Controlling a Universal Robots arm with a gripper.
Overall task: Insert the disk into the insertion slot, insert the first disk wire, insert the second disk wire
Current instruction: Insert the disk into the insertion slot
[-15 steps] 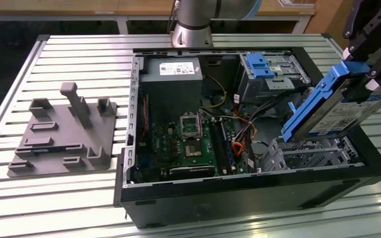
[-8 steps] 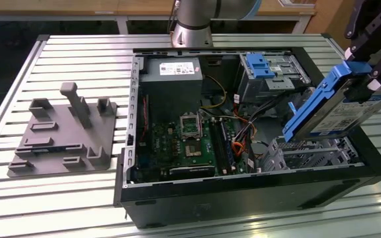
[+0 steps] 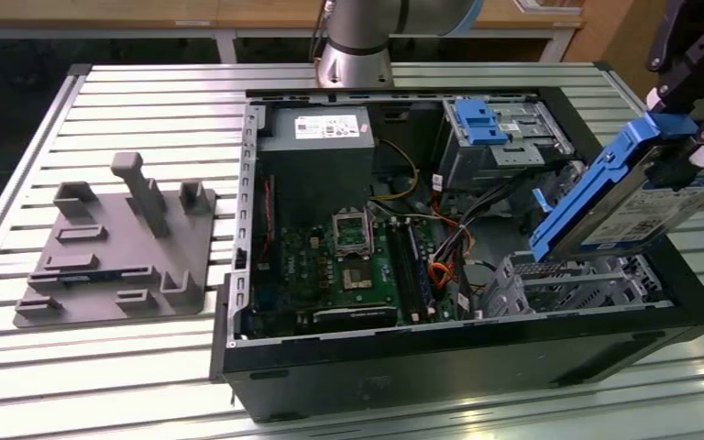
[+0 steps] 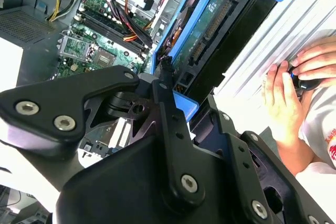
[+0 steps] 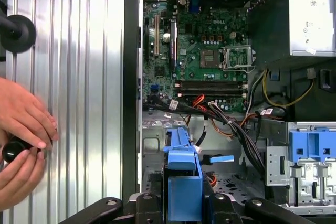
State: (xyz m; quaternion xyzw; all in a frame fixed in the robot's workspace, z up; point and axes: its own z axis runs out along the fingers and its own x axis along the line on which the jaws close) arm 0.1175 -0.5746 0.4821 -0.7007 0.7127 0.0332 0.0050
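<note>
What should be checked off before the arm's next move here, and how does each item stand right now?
1. Grip: end effector holds disk in the air: ok.
2. Seating: disk inside insertion slot: not ok, it hangs above the slot.
3. Alignment: disk level with the slot: not ok, steeply tilted.
4. Loose wires clear of the slot opening: cannot tell.
5. Person's hands outside the case: ok, they are at the table beside it.

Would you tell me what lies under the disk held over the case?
The insertion slot, a perforated metal cage, sits below the tilted disk. Its near wall shows; the part behind the disk's lower corner is covered.
</note>
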